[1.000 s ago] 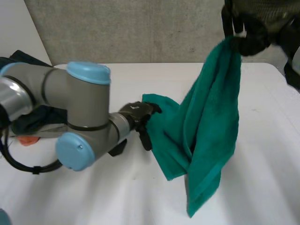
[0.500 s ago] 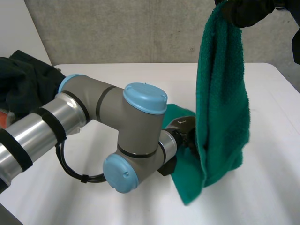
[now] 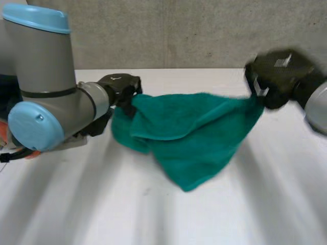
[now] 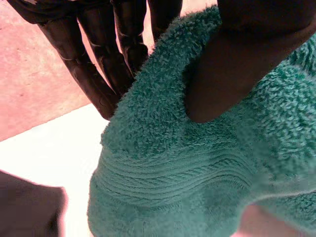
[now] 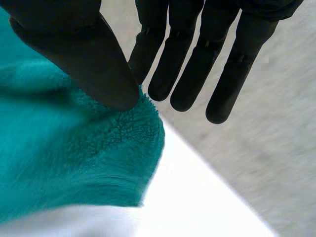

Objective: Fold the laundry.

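Note:
A green terry towel (image 3: 189, 135) hangs stretched between my two hands above the white table (image 3: 153, 214), its middle sagging to a point. My left hand (image 3: 121, 88) pinches the towel's left corner; in the left wrist view the thumb (image 4: 232, 64) presses the towel (image 4: 187, 163) against the fingers (image 4: 98, 64). My right hand (image 3: 276, 76) holds the towel's right corner. In the right wrist view its thumb (image 5: 84, 54) pins the towel's corner (image 5: 98, 158) against the straight fingers (image 5: 197, 64).
A dark pile of laundry (image 3: 6, 84) and an orange item (image 3: 4, 133) lie at the table's left edge behind my left arm (image 3: 46, 97). A grey wall (image 3: 204, 30) runs behind the table.
My left hand closed on the towel's free corner and drew it up and to the left. My right hand came down from high up, so the towel now spreads between both hands.

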`<control>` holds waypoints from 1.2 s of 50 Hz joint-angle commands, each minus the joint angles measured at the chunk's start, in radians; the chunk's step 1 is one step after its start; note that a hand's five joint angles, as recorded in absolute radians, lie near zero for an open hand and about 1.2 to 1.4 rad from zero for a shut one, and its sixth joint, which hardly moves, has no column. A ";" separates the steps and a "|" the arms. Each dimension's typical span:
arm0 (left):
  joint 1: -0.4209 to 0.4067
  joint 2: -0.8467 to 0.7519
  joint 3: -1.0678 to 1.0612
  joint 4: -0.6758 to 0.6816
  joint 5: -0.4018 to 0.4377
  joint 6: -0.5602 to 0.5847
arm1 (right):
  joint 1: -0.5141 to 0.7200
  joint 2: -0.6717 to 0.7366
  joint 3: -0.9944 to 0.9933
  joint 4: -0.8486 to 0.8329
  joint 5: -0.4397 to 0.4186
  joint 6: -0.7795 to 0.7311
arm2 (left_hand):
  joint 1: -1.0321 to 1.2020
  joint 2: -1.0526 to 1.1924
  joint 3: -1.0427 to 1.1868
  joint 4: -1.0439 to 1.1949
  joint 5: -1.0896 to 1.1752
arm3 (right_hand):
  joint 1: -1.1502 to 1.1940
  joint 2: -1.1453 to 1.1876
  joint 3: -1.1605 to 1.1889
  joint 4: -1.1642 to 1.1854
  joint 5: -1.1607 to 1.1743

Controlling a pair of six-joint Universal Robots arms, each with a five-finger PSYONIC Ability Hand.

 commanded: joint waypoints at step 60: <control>0.151 -0.089 -0.347 0.282 0.075 0.172 | 0.126 0.375 0.265 -0.267 0.148 0.187 | -0.913 -0.955 -0.944 -0.956 -0.901 | 0.267 0.220 0.206 0.198 0.216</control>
